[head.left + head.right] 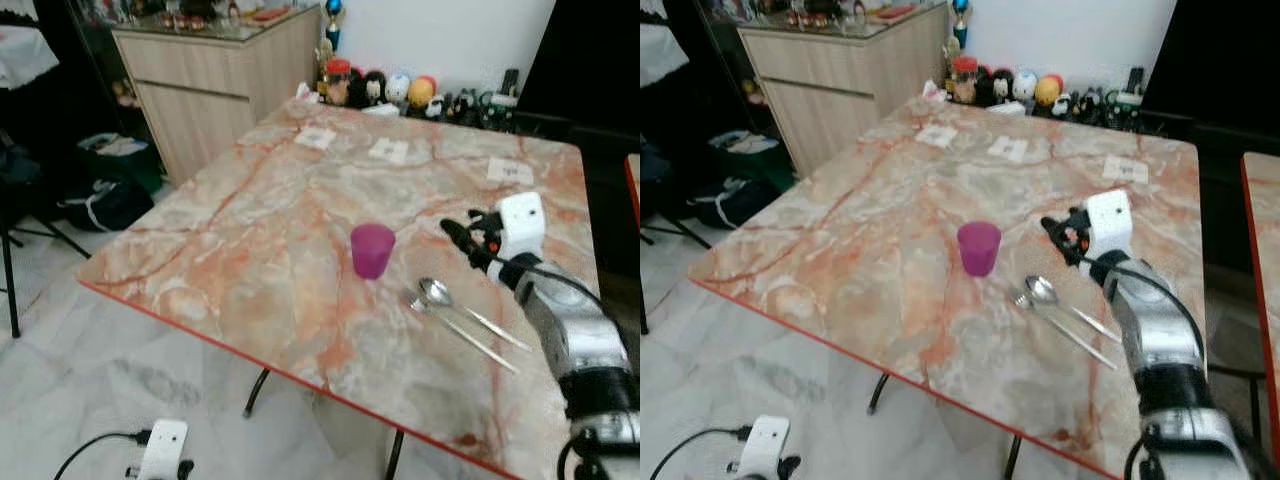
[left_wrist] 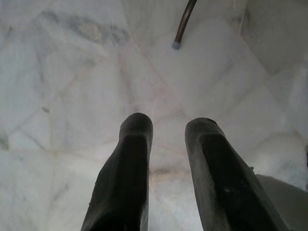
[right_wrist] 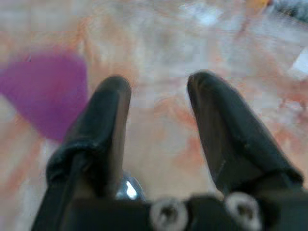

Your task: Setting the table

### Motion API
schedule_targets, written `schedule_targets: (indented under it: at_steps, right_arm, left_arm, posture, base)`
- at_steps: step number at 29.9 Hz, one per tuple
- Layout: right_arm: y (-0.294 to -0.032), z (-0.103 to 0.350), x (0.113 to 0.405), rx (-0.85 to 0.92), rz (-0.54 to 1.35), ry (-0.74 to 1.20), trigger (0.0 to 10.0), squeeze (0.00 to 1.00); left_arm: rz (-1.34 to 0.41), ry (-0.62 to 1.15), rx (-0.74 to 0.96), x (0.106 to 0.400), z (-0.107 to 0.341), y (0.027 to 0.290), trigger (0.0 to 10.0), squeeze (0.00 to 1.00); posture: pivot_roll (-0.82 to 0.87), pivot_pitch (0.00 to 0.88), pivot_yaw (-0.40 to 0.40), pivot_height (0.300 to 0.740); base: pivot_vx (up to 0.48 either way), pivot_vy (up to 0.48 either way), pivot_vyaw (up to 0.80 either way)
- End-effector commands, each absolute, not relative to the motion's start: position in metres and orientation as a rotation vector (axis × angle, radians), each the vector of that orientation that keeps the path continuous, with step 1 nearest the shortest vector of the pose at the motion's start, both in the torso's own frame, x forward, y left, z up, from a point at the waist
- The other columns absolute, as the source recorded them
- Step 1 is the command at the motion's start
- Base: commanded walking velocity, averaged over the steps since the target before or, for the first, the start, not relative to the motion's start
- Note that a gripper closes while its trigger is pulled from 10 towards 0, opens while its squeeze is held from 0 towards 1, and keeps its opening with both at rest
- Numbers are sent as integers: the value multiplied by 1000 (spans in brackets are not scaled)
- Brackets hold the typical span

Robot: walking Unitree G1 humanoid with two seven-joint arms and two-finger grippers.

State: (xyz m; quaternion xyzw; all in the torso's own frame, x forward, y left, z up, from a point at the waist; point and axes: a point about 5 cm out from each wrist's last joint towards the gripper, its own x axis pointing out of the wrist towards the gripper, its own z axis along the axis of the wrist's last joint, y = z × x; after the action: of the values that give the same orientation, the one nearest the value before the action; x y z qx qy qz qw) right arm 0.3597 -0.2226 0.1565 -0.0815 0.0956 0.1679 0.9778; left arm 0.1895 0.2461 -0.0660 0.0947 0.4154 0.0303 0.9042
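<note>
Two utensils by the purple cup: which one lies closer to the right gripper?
The spoon, the one with the rounded bowl. It lies on the side toward the right gripper, while the fork sits beside it on the side away from the gripper, its head slightly nearer the table's front edge.

The surface (image 1: pixel 250 230) looks like polished marble, pink and orange veined, glossy; the cup (image 1: pixel 372 249) is matt purple plastic; spoon (image 1: pixel 436 292) and fork (image 1: pixel 455 331) are shiny metal; the cabinet (image 1: pixel 210 80) is pale wood; the floor (image 2: pixel 72 96) is smooth white marble.
</note>
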Motion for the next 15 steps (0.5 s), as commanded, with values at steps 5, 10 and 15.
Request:
schedule_targets:
  at_steps: [5,10,15]
  right_arm:
    - [-234,146,357,-224,443,316,10000,0]
    - [-249,138,351,-217,457,373,10000,0]
    - [-253,129,344,-189,468,397,10000,0]
  left_arm:
    - [71,865,182,191,-65,248,10000,0]
    - [68,859,180,194,-64,247,10000,0]
    - [61,860,183,193,-64,246,10000,0]
  posture:
    - [44,42,10,740]
    - [42,54,13,740]
    - [40,61,19,740]
  base:
    - [0,0,0]
    - [0,0,0]
    - [0,0,0]
